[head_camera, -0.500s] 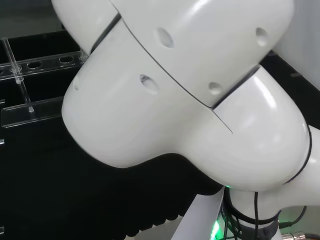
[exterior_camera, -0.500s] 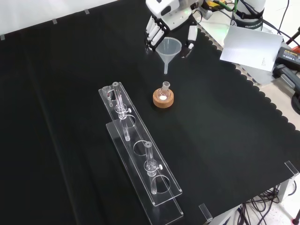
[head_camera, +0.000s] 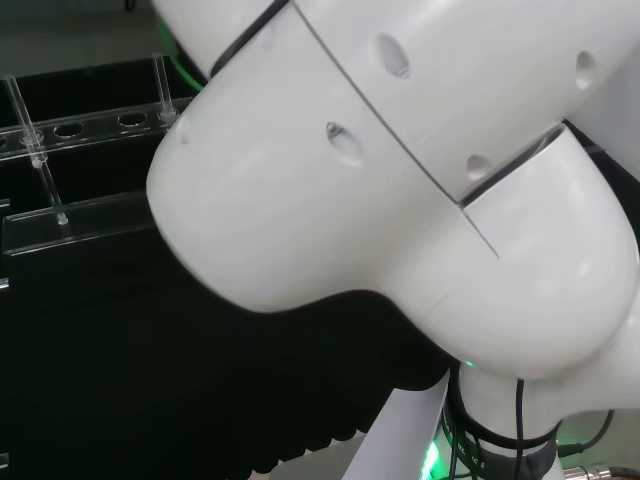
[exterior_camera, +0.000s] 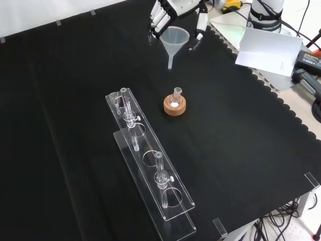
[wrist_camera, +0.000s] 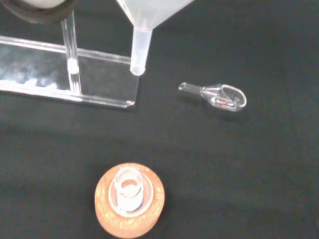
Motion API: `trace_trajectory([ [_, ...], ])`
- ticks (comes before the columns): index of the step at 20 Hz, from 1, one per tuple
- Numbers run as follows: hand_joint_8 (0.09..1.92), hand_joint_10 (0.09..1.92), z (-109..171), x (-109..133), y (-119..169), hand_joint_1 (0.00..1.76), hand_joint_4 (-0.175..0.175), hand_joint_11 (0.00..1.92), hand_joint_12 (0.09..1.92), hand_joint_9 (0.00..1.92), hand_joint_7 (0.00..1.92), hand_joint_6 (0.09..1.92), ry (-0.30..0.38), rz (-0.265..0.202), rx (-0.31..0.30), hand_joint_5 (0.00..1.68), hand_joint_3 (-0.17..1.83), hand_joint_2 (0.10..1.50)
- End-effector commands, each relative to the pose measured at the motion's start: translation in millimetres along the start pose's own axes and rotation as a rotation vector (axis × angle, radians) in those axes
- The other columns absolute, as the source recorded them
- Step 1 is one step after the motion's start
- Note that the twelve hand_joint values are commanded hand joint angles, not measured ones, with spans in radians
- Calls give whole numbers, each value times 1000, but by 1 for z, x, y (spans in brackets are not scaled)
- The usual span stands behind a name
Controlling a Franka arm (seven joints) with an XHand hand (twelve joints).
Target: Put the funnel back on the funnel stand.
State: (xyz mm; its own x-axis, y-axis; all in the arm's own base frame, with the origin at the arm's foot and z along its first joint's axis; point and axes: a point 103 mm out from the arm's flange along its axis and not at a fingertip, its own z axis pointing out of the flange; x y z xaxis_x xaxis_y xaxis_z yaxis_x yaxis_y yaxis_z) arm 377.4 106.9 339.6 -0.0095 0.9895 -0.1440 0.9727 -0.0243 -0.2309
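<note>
Funnel (exterior_camera: 174,39) is pinched at its rim by the hand (exterior_camera: 159,17); its spout should be kept vertical and lowered through a funnel stand (exterior_camera: 150,159) hole.

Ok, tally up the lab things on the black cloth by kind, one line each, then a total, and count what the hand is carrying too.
Funnel, carried by the hand: 1
Clear funnel stand: 1
Small flask: 1
Cork ring under the flask: 1
Small glass scoop: 1
Total: 5
</note>
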Motion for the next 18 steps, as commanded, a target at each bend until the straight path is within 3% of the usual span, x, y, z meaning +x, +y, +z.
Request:
trace_trajectory([
  [1, 654, 434, -30, -6, 21, 747, -13, 797, 1117, 838, 546, 580, 16, -24, -34, 675, 462, 886],
  [11, 653, 430, -63, 1, 71, 744, -18, 794, 1111, 829, 529, 581, 33, -47, -70, 654, 464, 883],
  [14, 655, 429, -65, 2, 77, 744, -19, 792, 1110, 828, 526, 584, 37, -29, -53, 652, 465, 883],
  [18, 657, 430, -73, 9, 108, 742, -19, 791, 1111, 827, 522, 586, 48, -46, -21, 649, 466, 882],
])
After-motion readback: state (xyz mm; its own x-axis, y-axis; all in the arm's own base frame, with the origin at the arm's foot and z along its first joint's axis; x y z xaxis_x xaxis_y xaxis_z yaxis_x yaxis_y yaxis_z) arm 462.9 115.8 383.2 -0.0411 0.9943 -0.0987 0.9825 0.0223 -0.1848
